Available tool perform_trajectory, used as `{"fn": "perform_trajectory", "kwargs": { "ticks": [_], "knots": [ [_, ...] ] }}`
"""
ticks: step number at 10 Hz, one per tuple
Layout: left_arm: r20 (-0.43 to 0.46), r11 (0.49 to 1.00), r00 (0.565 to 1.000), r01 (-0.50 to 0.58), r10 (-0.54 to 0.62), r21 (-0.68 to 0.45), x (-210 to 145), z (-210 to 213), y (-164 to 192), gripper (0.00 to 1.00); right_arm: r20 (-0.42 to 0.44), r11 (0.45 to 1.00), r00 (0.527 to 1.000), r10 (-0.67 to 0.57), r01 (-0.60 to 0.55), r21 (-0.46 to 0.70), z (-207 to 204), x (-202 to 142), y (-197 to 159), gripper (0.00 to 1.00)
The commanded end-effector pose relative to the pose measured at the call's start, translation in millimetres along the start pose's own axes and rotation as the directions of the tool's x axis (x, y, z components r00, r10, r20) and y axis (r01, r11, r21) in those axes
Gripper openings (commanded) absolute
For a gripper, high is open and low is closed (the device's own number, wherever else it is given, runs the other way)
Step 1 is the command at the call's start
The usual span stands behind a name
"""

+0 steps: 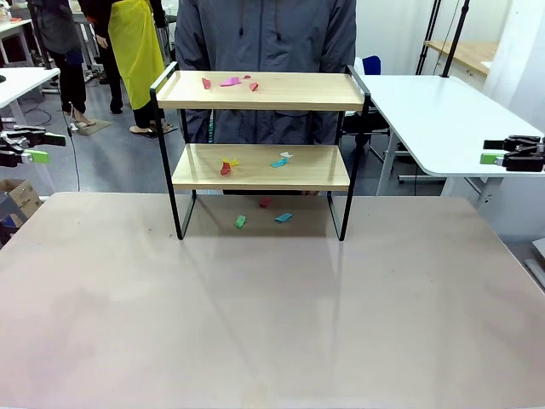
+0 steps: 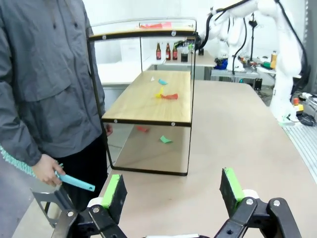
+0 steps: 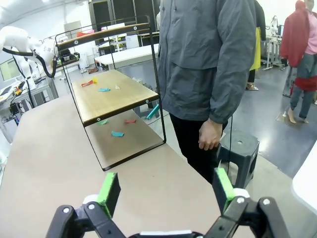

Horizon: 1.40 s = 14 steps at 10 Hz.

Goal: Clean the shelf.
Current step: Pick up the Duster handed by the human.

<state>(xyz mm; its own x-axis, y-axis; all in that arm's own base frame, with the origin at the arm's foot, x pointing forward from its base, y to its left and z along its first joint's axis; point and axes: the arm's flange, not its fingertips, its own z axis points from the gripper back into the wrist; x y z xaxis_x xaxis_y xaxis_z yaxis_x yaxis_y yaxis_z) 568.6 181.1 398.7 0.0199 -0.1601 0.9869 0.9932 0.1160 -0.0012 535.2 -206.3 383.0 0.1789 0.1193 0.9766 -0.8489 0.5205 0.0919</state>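
**Both hands empty, shelf full of scraps**

My left hand [image 2: 172,191] has its green pads spread wide with nothing between them. My right hand [image 3: 166,191] is the same, wide apart and bare. In the front view, each hangs out past its own side of the counter [image 1: 255,324], well apart from everything on it.

The shelf [image 1: 298,92] stands at the far middle of the counter, upright. The front view looks down on its top board, with pink and red scraps [image 1: 230,82] lying left of centre. From my left wrist that board is nearly edge-on, with only a red sliver above it. The lower board carries red, yellow, teal and white bits [image 1: 279,162]. On the counter under the shelf lie a red, a green [image 1: 240,221] and a teal one.

A person in a grey jacket [image 1: 264,43] stands just behind the shelf. My left wrist view catches one of their hands [image 2: 45,171] low beside the shelf's end, gripping a light-blue handle [image 2: 77,182]. My right wrist view shows the other hand [image 3: 210,139] hanging loose near a grey stool [image 3: 240,148].
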Motion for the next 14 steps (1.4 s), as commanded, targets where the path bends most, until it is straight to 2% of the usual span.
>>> {"fn": "perform_trajectory", "kwargs": {
  "ticks": [1,2,4,5,14],
  "knots": [
    [0.056,1.000,0.998,0.024,-0.024,-0.007,8,6,1,1.00,-0.001,1.000,1.000,0.003,-0.003,0.001,-1,1,0,1.00],
    [0.069,0.999,0.997,0.028,-0.025,-0.036,10,5,-3,1.00,-0.001,1.000,1.000,0.003,-0.003,0.001,-1,1,0,1.00],
    [0.081,0.999,0.996,0.034,-0.032,-0.023,18,3,-16,1.00,-0.001,1.000,1.000,0.003,-0.003,0.001,-1,1,0,1.00],
    [0.045,1.000,0.999,0.013,-0.012,-0.029,8,4,-5,1.00,-0.001,1.000,1.000,0.003,-0.003,0.001,-1,1,0,1.00],
    [0.045,1.000,0.999,0.013,-0.012,-0.029,8,4,-5,1.00,-0.001,1.000,1.000,0.003,-0.003,0.001,-1,1,0,1.00]
  ]
}}
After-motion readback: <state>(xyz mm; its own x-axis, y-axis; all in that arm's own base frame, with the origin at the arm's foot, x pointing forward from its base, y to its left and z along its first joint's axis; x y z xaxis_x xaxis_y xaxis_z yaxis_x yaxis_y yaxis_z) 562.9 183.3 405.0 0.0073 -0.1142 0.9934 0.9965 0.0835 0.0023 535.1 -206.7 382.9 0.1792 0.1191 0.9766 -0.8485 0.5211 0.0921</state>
